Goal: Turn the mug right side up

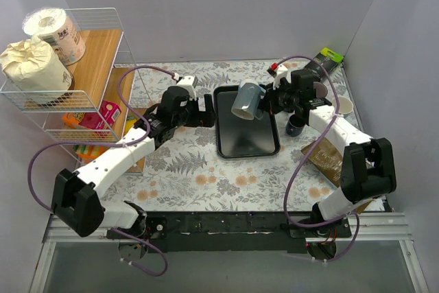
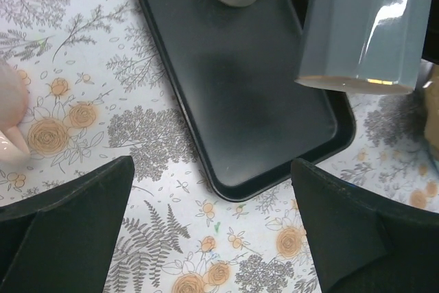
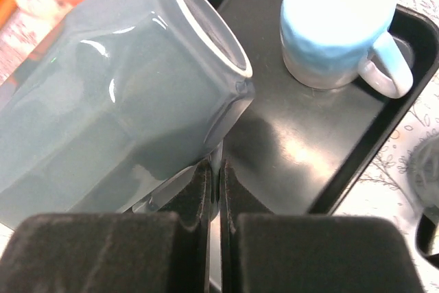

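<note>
A grey-blue mug [image 1: 247,99] hangs tilted above the black tray [image 1: 236,143]. My right gripper [image 1: 269,104] is shut on its handle. In the right wrist view the mug [image 3: 116,114] fills the left side with its white-ringed base turned up and away, and the gripper [image 3: 219,169] pinches the thin handle. In the left wrist view the mug [image 2: 363,25] hangs over the tray's [image 2: 260,114] far side, rim downward. My left gripper [image 1: 206,116] is open and empty over the table by the tray's left edge; it also shows in the left wrist view [image 2: 216,238].
A light-blue mug [image 3: 333,29] stands upside down on the tray's far end. A wire shelf [image 1: 103,46] with toilet rolls and snack packets stands at the left. A small dark cup [image 1: 296,125], a white bowl [image 1: 343,106] and a brown packet [image 1: 329,157] lie right of the tray.
</note>
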Robot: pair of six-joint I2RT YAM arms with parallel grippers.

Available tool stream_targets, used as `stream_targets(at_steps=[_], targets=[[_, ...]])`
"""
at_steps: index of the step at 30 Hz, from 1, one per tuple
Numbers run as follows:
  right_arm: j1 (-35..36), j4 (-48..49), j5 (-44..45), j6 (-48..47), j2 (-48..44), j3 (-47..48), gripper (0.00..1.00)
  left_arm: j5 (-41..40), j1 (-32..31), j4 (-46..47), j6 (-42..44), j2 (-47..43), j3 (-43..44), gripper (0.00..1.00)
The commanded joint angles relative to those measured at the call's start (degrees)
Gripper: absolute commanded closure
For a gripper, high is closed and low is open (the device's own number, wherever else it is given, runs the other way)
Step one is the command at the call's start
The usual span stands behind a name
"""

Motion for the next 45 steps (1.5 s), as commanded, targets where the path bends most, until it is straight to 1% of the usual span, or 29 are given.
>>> stream_targets(at_steps=[1, 3, 4, 5, 6, 7, 9, 10, 11, 12, 13, 15, 16, 18, 22, 23, 25, 26, 27, 28, 30, 36, 39, 40, 45], targets=[[0.2, 10.4, -1.1, 21.2, -6.4, 0.4, 0.99, 0.9, -0.4, 6.3, 0.4, -6.1, -2.5, 0.02], [0.3, 12.5, 0.0, 25.9, -8.6, -0.5, 0.99, 2.1, -0.3, 7.0, 0.0, -7.3, -2.7, 0.02], [0.4, 13.2, 0.6, 30.8, -9.3, -1.6, 0.99, 2.4, -0.4, 8.2, -0.2, -7.8, -3.2, 0.02], [0.6, 13.9, 1.4, 33.2, -10.1, -2.2, 0.99, 2.4, -0.4, 9.0, -0.5, -8.2, -3.5, 0.02], [0.6, 15.2, 2.0, 35.7, -11.5, -2.7, 0.99, 4.3, -0.4, 10.1, -1.4, -9.6, -4.1, 0.02], [0.7, 15.6, 2.6, 40.6, -12.2, -3.1, 0.99, 4.3, -0.4, 13.1, -2.0, -10.6, -5.9, 0.02], [0.7, 17.2, 2.7, 45.1, -13.6, -4.5, 0.99, 5.0, -0.4, 17.6, -3.0, -13.2, -8.7, 0.02], [0.7, 17.4, 2.7, 49.2, -14.1, -4.7, 0.99, 5.7, -0.5, 23.6, -3.4, -15.9, -10.5, 0.02], [0.8, 17.7, 2.9, 51.3, -14.5, -5.4, 0.99, 6.5, -0.5, 26.1, -3.9, -17.0, -13.2, 0.02], [1.0, 18.3, 3.0, 53.2, -15.2, -5.8, 0.99, 6.9, -0.5, 27.6, -5.2, -17.6, -13.5, 0.02], [1.2, 19.7, 2.9, 57.1, -15.6, -6.2, 0.99, 8.2, -0.5, 28.1, -7.2, -17.2, -13.5, 0.02], [2.6, 22.4, 2.3, 60.1, -16.7, -7.5, 0.99, 9.3, -0.5, 25.3, -9.0, -15.4, -9.9, 0.02], [3.3, 23.9, 2.7, 62.5, -17.1, -7.8, 0.99, 13.2, -0.5, 22.9, -9.1, -14.1, -8.5, 0.02], [5.5, 24.9, 4.1, 64.9, -17.9, -8.2, 0.99, 15.5, -0.9, 22.8, -8.8, -11.4, -6.5, 0.02], [8.7, 26.3, 7.6, 72.6, -19.1, -9.1, 0.99, 19.0, -2.5, 27.1, -8.5, -10.0, -6.2, 0.02], [9.5, 27.0, 9.3, 73.9, -19.4, -9.5, 0.99, 21.3, -2.7, 27.7, -8.6, -9.7, -6.1, 0.02], [10.2, 27.7, 10.9, 77.3, -20.2, -10.8, 0.99, 23.3, -3.1, 28.9, -8.6, -8.9, -5.6, 0.05], [10.9, 28.3, 12.9, 78.2, -20.5, -11.1, 0.99, 24.0, -3.2, 29.1, -8.6, -8.7, -5.5, 0.07], [11.2, 28.5, 13.6, 78.6, -21.1, -11.3, 0.99, 25.1, -3.4, 29.4, -8.9, -8.2, -5.3, 0.12], [11.6, 28.5, 14.4, 78.6, -21.3, -11.2, 0.99, 25.1, -3.7, 29.6, -9.0, -8.2, -5.1, 0.14], [12.4, 27.2, 15.7, 78.6, -21.7, -10.7, 0.99, 25.0, -3.9, 30.0, -9.2, -8.1, -5.1, 0.16], [13.7, 26.0, 17.8, 78.3, -21.8, -10.5, 0.99, 23.8, -4.5, 30.5, -9.6, -6.8, -4.2, 0.27], [14.7, 25.8, 18.2, 78.6, -21.6, -9.7, 0.99, 21.5, -5.1, 30.3, -9.6, -6.2, -3.8, 0.32], [15.1, 25.4, 18.7, 78.5, -21.6, -9.3, 0.99, 19.6, -5.2, 30.0, -9.7, -6.0, -3.5, 0.34], [17.5, 24.9, 20.6, 77.8, -21.2, -8.2, 0.99, 14.3, -5.9, 28.9, -9.8, -5.3, -2.8, 0.49]])
